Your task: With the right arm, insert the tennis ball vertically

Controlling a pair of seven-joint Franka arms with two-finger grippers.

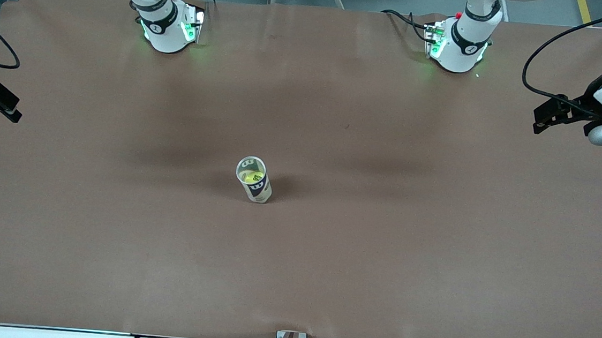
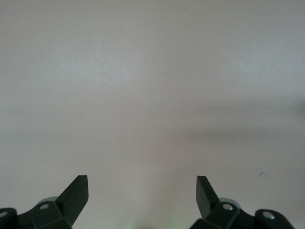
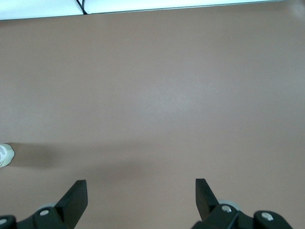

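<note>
Counter (image 1: 433, 265): brown, wide. Tube can (image 1: 255, 180): upright mid-counter, tennis ball (image 1: 253, 176) already inside; insertion appears complete. Right pincer (image 3: 141, 196): released, empty, over its end of the counter. Left pincer (image 2: 142, 194): released, empty, waiting at its end.

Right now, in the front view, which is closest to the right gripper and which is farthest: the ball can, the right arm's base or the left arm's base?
1. The right arm's base, at the same end of the table as the right gripper.
2. The ball can, standing mid-table with the tennis ball inside.
3. The left arm's base, toward the left arm's end of the table.
</note>
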